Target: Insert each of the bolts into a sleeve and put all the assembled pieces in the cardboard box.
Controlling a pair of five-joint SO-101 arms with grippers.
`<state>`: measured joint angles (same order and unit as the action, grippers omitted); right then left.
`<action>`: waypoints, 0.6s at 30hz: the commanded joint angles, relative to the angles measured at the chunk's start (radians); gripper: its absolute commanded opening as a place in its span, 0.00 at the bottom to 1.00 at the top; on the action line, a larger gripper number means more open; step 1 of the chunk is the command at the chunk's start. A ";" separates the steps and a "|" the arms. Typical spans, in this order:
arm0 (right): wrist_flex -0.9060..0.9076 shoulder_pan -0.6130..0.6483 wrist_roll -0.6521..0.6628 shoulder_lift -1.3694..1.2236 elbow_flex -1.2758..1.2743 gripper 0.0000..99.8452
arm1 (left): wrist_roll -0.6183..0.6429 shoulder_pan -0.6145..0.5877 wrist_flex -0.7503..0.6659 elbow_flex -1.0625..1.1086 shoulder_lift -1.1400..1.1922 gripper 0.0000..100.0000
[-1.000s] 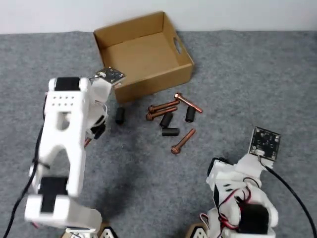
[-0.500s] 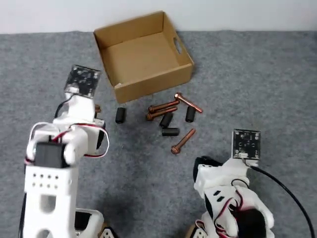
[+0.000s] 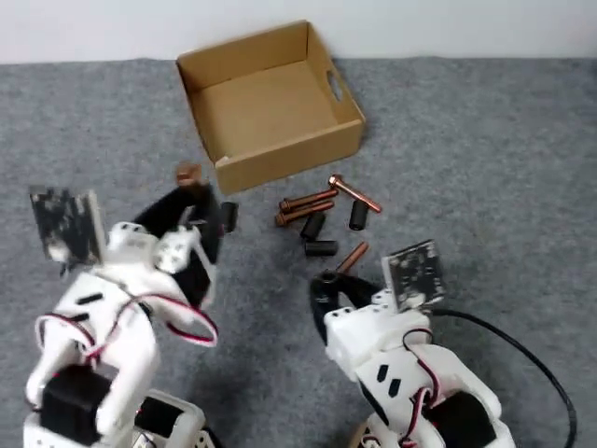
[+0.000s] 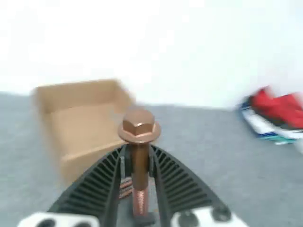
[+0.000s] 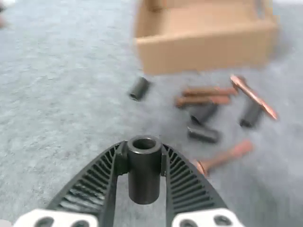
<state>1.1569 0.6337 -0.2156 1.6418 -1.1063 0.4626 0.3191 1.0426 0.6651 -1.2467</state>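
1. While nothing has reached the cardboard box [image 3: 280, 161] yet, and it stands bare inside at the far side of the grey worktop [image 3: 485, 140], each arm does have a part in hand.
2. The left gripper [image 4: 139, 150] has its fingers pinching a copper bolt [image 4: 138, 128] by the shank, hexagonal head uppermost. From above, that head shows just near of the box's left corner.
3. The right gripper [image 5: 144, 147] has its fingers clamped on a black sleeve [image 5: 143, 170], held upright with the bore open at the top, on the near side of the scattered parts.
4. Bolt and sleeve are well apart, so I'd say the first joining is not yet made.
5. Four loose bolts [image 3: 306, 199] lie near of the box: two side by side, one slanting to their right, and one closer in beside the right gripper.
6. Four loose sleeves [image 3: 322, 248] lie among them, one off to the left beside the left arm.
7. By my count nearly everything is left: five pairs to mate, then five pieces to drop in the box.
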 commanded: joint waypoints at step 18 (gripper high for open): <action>-0.225 0.183 0.361 0.007 0.012 0.01 | 0.014 0.269 -0.190 0.364 -0.311 0.00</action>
<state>0.9789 0.8117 0.1327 1.6402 -1.1078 0.4641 0.5754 0.8876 1.0211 -1.5459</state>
